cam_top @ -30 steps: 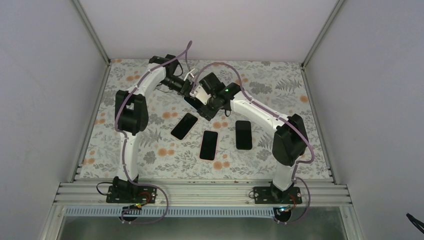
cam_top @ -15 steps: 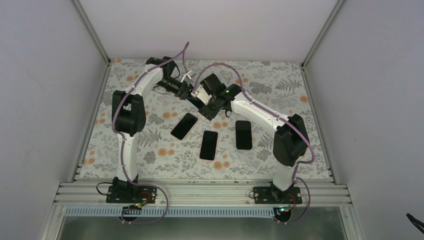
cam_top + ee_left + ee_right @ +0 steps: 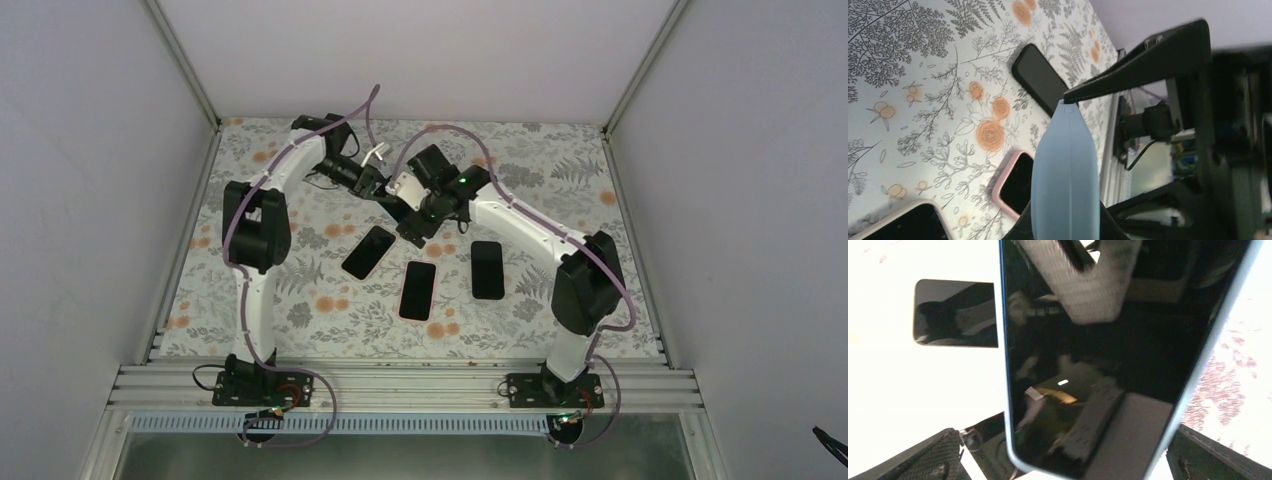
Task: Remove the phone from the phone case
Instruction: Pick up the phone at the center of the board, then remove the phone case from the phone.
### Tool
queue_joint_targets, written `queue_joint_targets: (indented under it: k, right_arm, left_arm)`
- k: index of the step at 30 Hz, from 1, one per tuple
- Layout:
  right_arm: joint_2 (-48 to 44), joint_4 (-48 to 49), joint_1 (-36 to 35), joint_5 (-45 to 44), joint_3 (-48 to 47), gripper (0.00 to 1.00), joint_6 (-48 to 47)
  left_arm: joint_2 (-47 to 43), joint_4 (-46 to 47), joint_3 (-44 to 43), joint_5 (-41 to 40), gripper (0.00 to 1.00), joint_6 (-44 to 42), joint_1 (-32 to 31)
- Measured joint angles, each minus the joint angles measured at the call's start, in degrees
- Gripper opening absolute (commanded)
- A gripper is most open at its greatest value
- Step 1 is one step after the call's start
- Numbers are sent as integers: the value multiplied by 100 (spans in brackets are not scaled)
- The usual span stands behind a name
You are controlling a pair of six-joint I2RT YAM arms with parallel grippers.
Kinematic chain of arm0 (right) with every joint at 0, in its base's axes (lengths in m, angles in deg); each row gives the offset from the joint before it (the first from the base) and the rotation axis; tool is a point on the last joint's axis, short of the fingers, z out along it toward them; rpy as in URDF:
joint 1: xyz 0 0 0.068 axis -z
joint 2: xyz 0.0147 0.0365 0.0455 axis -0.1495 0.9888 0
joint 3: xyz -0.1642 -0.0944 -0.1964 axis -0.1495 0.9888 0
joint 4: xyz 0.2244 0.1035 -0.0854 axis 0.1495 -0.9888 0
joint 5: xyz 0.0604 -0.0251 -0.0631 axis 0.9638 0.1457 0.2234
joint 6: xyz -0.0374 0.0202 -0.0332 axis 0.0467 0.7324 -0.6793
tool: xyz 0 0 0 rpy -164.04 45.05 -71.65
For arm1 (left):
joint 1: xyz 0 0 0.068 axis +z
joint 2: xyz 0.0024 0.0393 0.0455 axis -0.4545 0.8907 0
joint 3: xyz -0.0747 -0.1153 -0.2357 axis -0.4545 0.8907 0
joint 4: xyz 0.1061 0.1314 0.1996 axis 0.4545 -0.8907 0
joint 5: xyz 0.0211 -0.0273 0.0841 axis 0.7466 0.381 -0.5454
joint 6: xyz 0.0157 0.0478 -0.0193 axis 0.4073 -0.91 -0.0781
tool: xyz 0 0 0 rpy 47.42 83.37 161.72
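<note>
Top external view: the two arms meet over the far middle of the flower-patterned desk [image 3: 560,170]. The left one holds one thing up in the air between them. It is the black-screened phone [image 3: 1088,365] in its pale blue soft phone case [image 3: 1064,170].

The left gripper [image 3: 378,186] reaches in from the left. In the left wrist view, the blue case comes up from between its dark fingers, so it looks clamped on the edge of the case. The right gripper [image 3: 415,213] comes in from the right, just beside the left one. In the right wrist view, the phone fills most of the picture, with a thin blue rim around the black glass. A jaw shows at each lower corner, with the phone between them. They are wide open, not pressing on it.

The phone is not out yet, because the blue rim runs along the edges of the screen that show. I think this is the peeling step. Next, one gripper should hold the phone firm while the other pulls the case edge away from a corner. A slow pull seems safest, so the phone does not drop.

Three other phones [image 3: 418,290] lie flat on the desk, nearer than the grippers.
</note>
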Motion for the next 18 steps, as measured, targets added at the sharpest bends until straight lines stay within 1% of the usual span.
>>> queue_joint_targets:
  k: [2,6,10,14,18]
  right_arm:
    - [-136,-138,157,402,103,100,-170]
    - [-761,-595,632,1204,680,100,-723]
    - [-1167,-911,925,1751,925,100,-1108]
    - [-1073,-981,931,2277,925,96,-1316]
    - [-645,-999,931,2625,859,95,-1445]
  left_arm:
    - [-144,28,153,-168,2,-236,-20]
    - [-739,50,627,-717,2,-870,-24]
    - [-1700,9,1113,-1233,2,-1639,-22]
    - [-2363,-33,1364,-1510,2,-2116,-57]
    - [-2605,-63,1519,-1696,2,-2365,-101]
